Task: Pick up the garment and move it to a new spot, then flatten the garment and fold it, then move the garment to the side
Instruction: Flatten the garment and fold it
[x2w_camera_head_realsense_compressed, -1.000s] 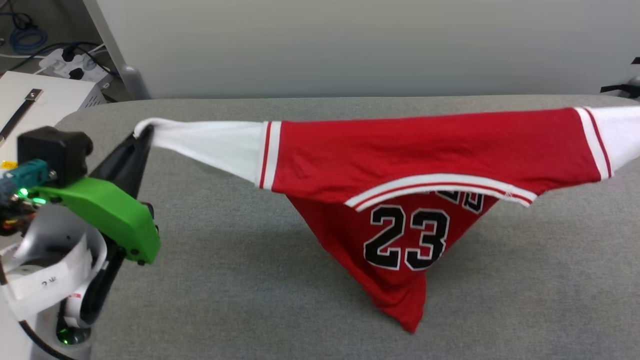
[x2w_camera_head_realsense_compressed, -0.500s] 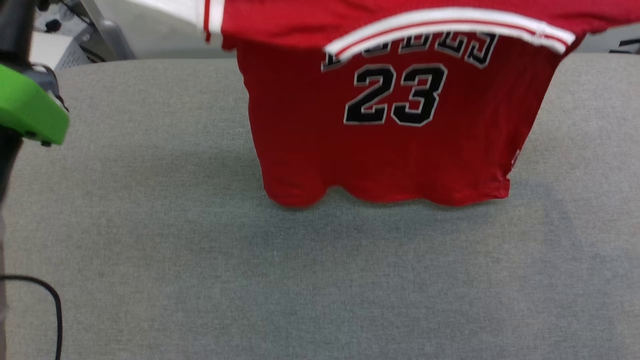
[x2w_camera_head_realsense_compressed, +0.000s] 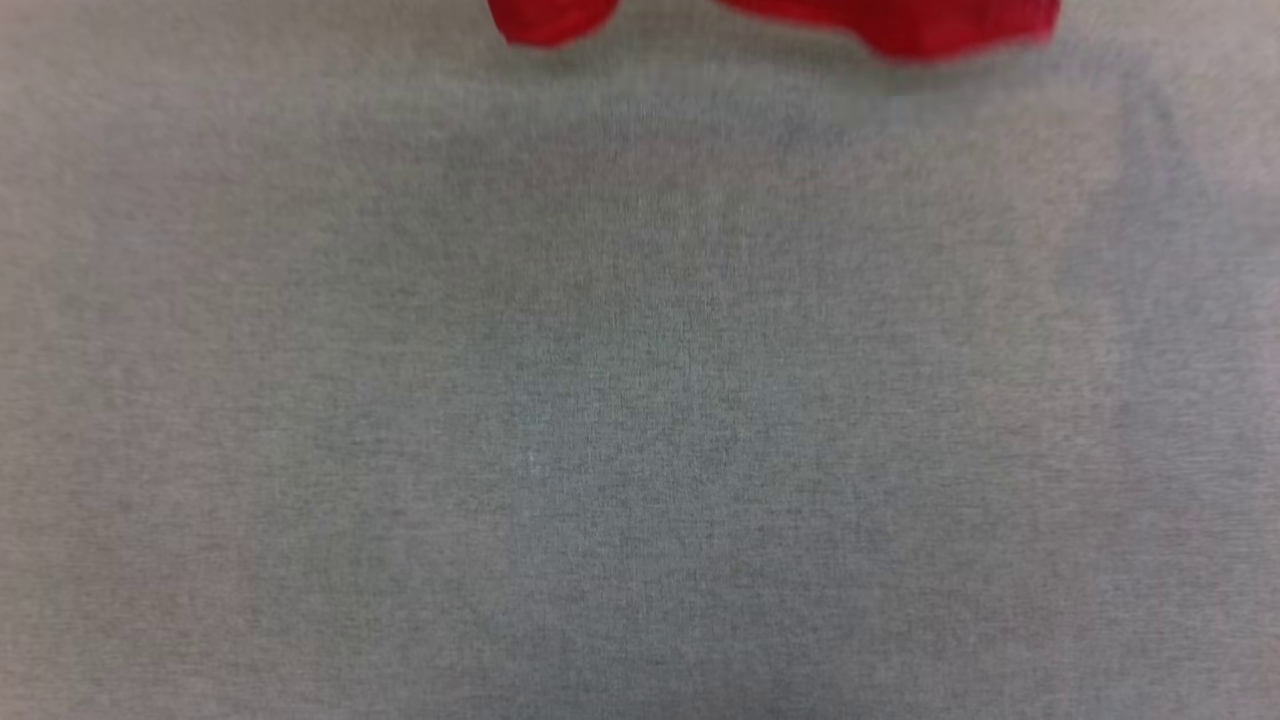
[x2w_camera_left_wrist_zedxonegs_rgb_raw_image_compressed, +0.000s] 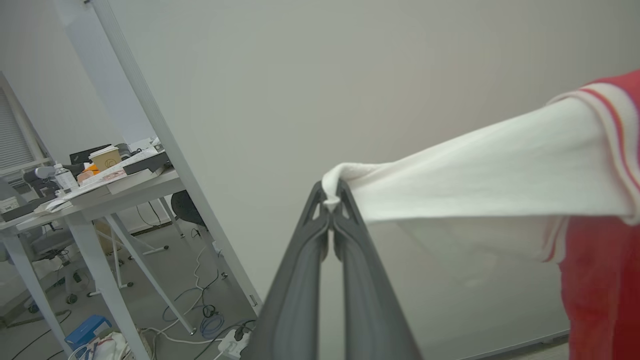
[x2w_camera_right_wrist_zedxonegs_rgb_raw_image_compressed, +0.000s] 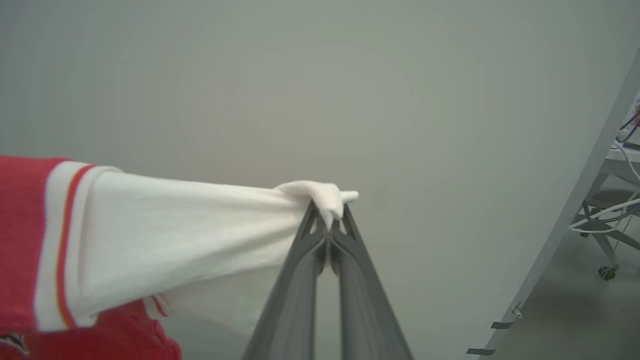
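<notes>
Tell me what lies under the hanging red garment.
Under the red hem of the garment the head view shows a grey fabric surface with a soft shadow. Whatever the hem itself covers is hidden, and whether the hem touches the surface is unclear.

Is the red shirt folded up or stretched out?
Stretched out, not folded. The left gripper pinches one white sleeve of the jersey T-shirt and the right gripper pinches the other, both pulled taut; the red body hangs below.
</notes>
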